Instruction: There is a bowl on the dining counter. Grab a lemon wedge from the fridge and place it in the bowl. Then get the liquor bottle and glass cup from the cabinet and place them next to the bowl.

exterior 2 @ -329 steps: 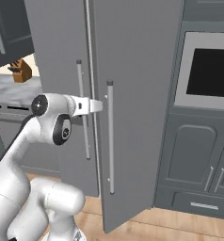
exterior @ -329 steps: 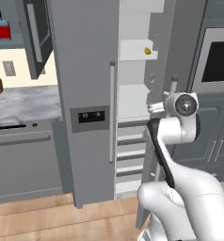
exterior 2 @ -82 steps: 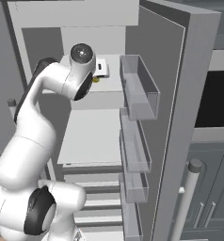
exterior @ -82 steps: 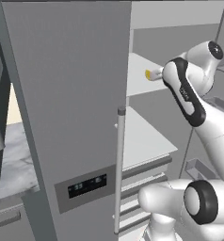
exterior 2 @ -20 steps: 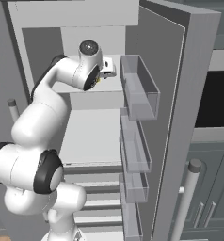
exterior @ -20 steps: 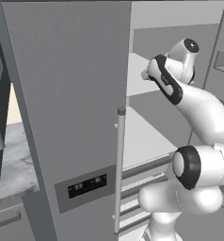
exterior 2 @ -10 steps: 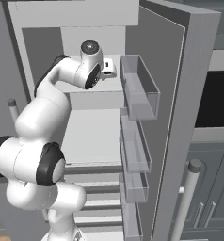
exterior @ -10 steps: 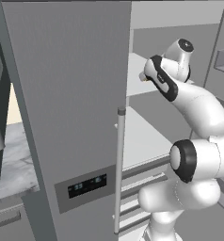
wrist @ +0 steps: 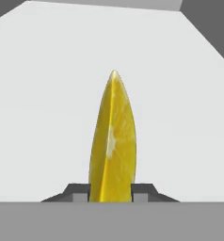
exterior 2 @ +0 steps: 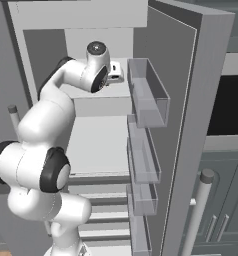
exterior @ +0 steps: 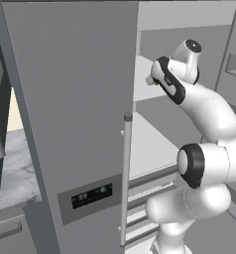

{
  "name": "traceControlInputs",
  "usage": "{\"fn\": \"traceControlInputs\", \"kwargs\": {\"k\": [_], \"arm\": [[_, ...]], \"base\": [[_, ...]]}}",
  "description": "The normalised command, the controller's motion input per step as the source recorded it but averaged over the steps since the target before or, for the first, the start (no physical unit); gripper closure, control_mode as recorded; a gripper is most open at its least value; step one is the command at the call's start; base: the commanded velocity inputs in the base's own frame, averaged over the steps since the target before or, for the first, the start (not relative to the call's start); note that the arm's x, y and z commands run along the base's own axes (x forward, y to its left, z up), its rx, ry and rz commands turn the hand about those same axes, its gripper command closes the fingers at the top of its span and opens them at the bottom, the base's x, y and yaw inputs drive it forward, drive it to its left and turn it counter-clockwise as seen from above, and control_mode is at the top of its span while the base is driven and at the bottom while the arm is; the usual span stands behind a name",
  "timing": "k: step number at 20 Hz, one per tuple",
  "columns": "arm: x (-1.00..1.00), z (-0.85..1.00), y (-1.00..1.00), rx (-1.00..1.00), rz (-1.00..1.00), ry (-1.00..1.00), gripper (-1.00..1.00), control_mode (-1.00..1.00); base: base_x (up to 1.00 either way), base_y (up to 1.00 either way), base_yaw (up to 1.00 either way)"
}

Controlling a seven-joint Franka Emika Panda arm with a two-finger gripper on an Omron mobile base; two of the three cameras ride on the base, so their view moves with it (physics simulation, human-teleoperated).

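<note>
At the centre of the hand view stood the small bright yellow lemon wedge [wrist: 112, 141], upright on its edge, its pointed tip reaching toward the upper middle of the frame. Its lower end sat between the two dark finger tips of the hand [wrist: 111, 194], which pressed against it on either side, so the hand was clamped on the wedge. Pale white shelf surface [wrist: 48, 103] spread behind it, with grey fridge wall in the upper right corner.

Neither base view showed that contact. From the left base view, the white arm reached into the tall grey fridge [exterior: 70, 99] at upper right, past the closed left door with its long bar handle and dark dispenser panel [exterior: 91, 196]. From the right base view, the open right door [exterior 2: 191, 125] with its clear door bins [exterior 2: 148, 92] filled the right half, and the arm's wrist lay over the upper shelf at upper centre.
</note>
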Motion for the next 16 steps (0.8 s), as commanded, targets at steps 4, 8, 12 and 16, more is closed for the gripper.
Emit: {"fn": "traceControlInputs", "kwargs": {"k": [4, 8, 12, 16], "arm": [[-0.21, 0.08, 0.00, 0.00, 0.00, -0.09, 1.00, -1.00], [-0.42, 0.25, 0.00, 0.00, 0.00, -0.18, 1.00, -1.00], [-0.07, 0.01, 0.00, 0.00, 0.00, -0.01, 1.00, -1.00], [-0.04, 0.00, 0.00, 0.00, 0.00, 0.00, 1.00, -1.00]], "base": [[0.00, 0.00, 0.00], [0.00, 0.00, 0.00], [0.00, 0.00, 0.00], [0.00, 0.00, 0.00]]}}
